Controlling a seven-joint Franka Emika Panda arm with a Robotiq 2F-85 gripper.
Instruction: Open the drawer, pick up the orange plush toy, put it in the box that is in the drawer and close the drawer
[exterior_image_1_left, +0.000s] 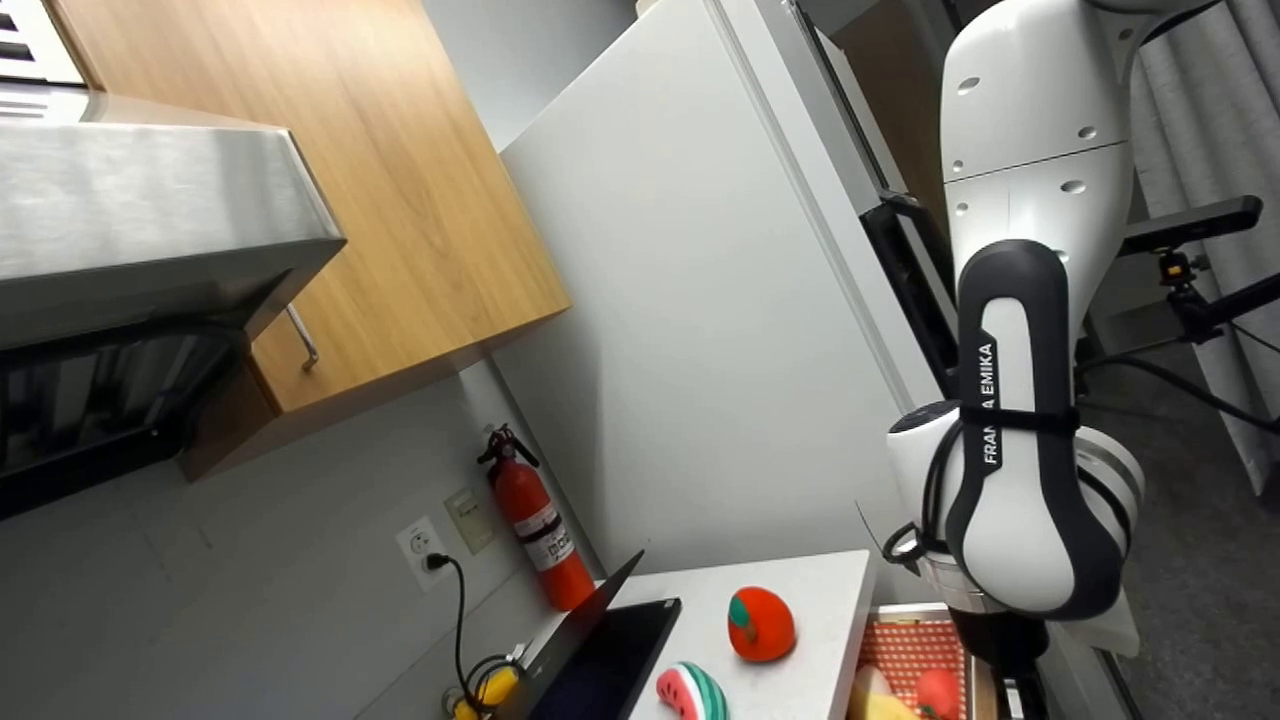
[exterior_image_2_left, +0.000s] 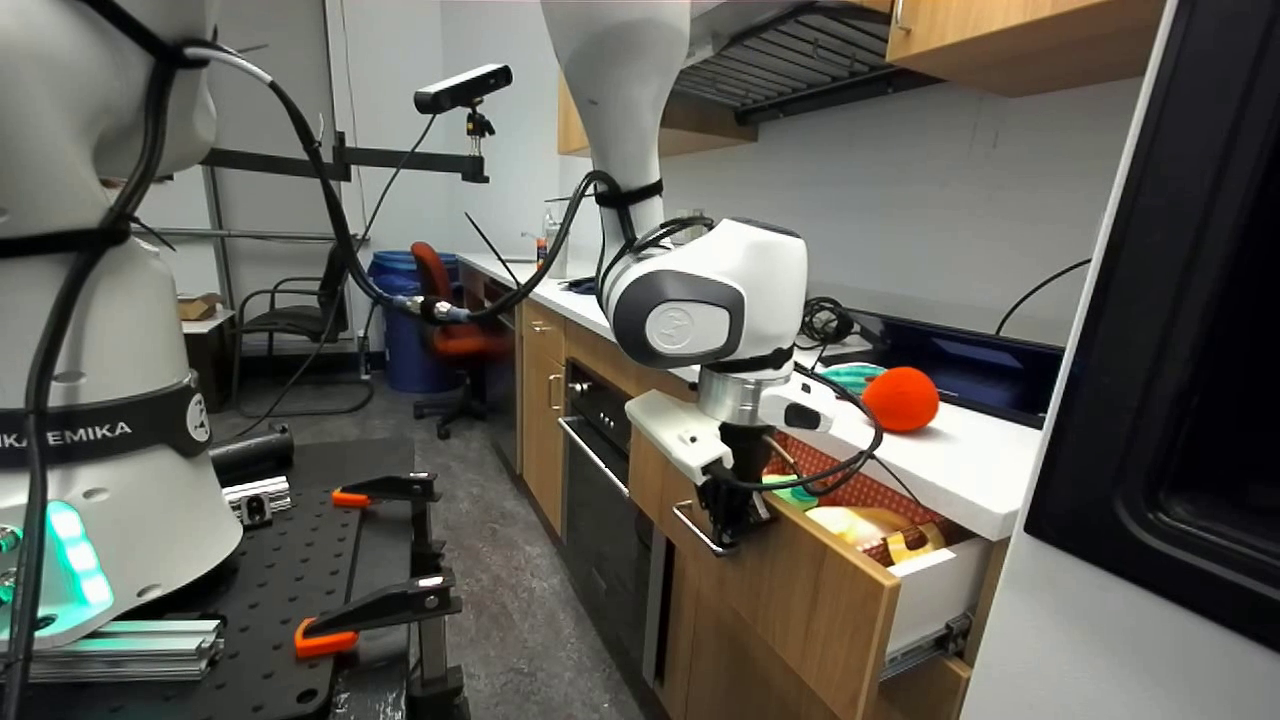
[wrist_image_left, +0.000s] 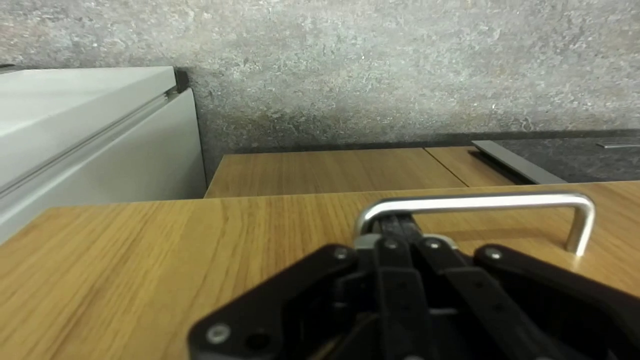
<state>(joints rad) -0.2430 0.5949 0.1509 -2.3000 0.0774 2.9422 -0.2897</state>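
Note:
The drawer (exterior_image_2_left: 790, 610) stands pulled open; its tan front also shows in the wrist view (wrist_image_left: 150, 260). My gripper (wrist_image_left: 400, 225) is shut with nothing between its fingers. Its fingers sit inside the drawer's silver handle (wrist_image_left: 475, 201), near one end, between bar and front; the tips are hidden behind the bar. The gripper also shows at the handle in an exterior view (exterior_image_2_left: 735, 530). The orange plush toy (exterior_image_1_left: 762, 624) rests on the white countertop above the drawer, also in an exterior view (exterior_image_2_left: 902, 400). The red checked box (exterior_image_1_left: 915, 645) lies in the drawer with yellowish items and a red round item inside.
A watermelon plush (exterior_image_1_left: 692, 690) and an open dark laptop (exterior_image_1_left: 620, 655) are on the countertop (exterior_image_1_left: 815, 600) beside the toy. A tall white appliance (exterior_image_1_left: 680, 350) stands alongside the counter. An oven (exterior_image_2_left: 605, 520) is beside the drawer. A black worktable with clamps (exterior_image_2_left: 380, 620) faces the cabinets.

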